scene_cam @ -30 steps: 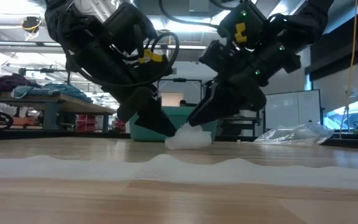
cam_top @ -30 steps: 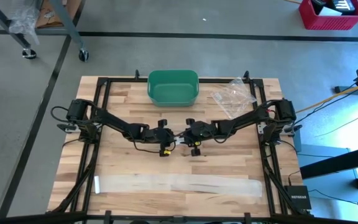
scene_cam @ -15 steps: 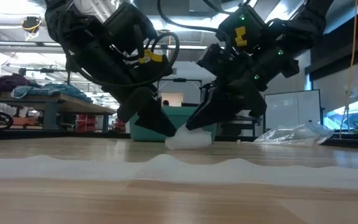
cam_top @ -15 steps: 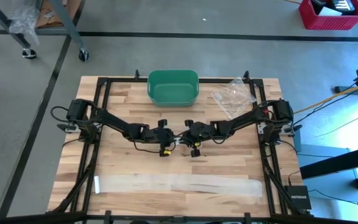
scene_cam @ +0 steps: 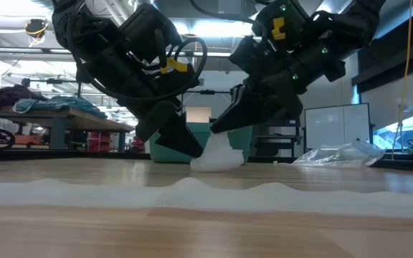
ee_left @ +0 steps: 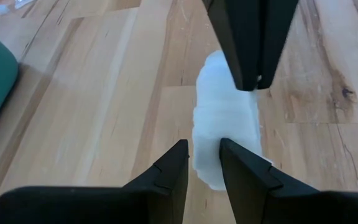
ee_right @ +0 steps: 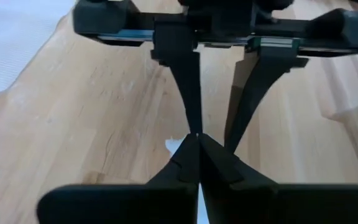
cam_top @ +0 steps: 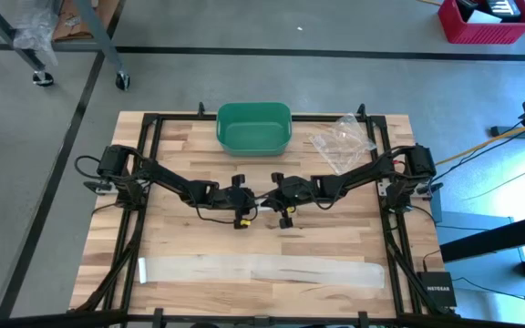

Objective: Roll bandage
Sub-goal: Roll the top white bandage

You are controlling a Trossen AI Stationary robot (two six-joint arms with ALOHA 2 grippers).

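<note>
A small white bandage bundle (ee_left: 225, 124) lies on the wooden table at its middle, between my two grippers. My left gripper (ee_left: 202, 146) comes from the table's left, with one end of the bundle between its fingers. My right gripper (ee_left: 250, 84) comes from the table's right and is shut on the bundle's other end. In the low view the bundle (scene_cam: 217, 156) rises to a peak under the right gripper (scene_cam: 217, 134). A long flat bandage strip (cam_top: 258, 271) lies spread out along the table's near edge. My left gripper has the bundle's end (ee_left: 207, 169) between its two fingers, slanting down from the table's left. The bundle's underside rests on the table. My right gripper pinches the top of the bundle's other end (ee_left: 241, 99) between its fingertips, slanting down from the table's right. That part is drawn up into a peak (scene_cam: 215, 142).
A green bin (cam_top: 253, 128) stands at the table's far edge, a clear plastic bag (cam_top: 343, 138) to its right. The black frame rails (cam_top: 144, 182) run along the table's left and right sides. Bare wood lies between the grippers and the long strip.
My right gripper has shut on the bundle's top and tipped up a little. The bundle's top has been drawn from a low mound into a peak, while its base stays on the table.
</note>
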